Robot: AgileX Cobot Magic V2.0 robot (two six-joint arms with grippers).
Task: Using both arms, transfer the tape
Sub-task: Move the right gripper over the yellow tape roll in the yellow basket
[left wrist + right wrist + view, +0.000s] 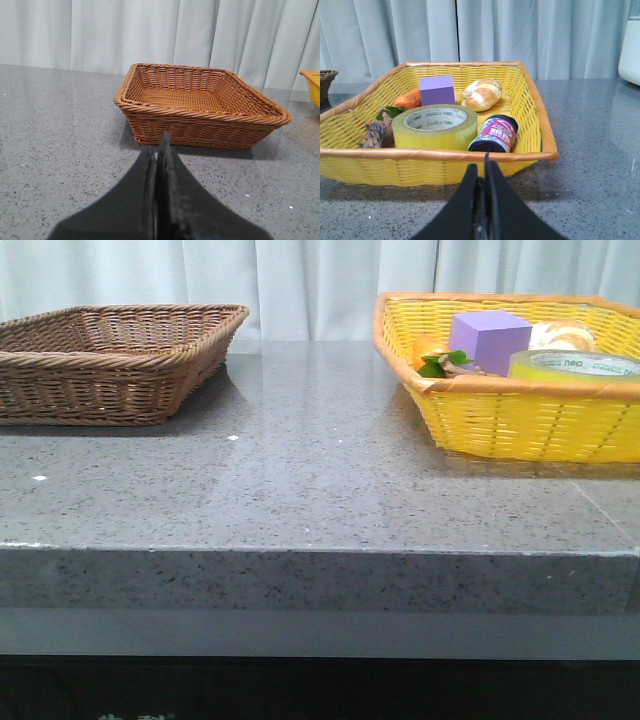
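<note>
The yellow tape roll (572, 366) lies flat in the yellow wicker basket (500, 410) at the right of the table. In the right wrist view the tape (435, 127) sits near the basket's front wall (420, 167), green print on its inner core. My right gripper (482, 167) is shut and empty, low over the table just outside that wall. My left gripper (159, 145) is shut and empty, over the table in front of the brown wicker basket (200, 107). Neither arm shows in the front view.
The yellow basket also holds a purple cube (437, 89), a bread roll (481, 94), a dark jar with a pink label (495, 134), an orange carrot-like thing (407, 98) and a ginger-like root (376, 134). The brown basket (110, 360) stands at the left, empty.
</note>
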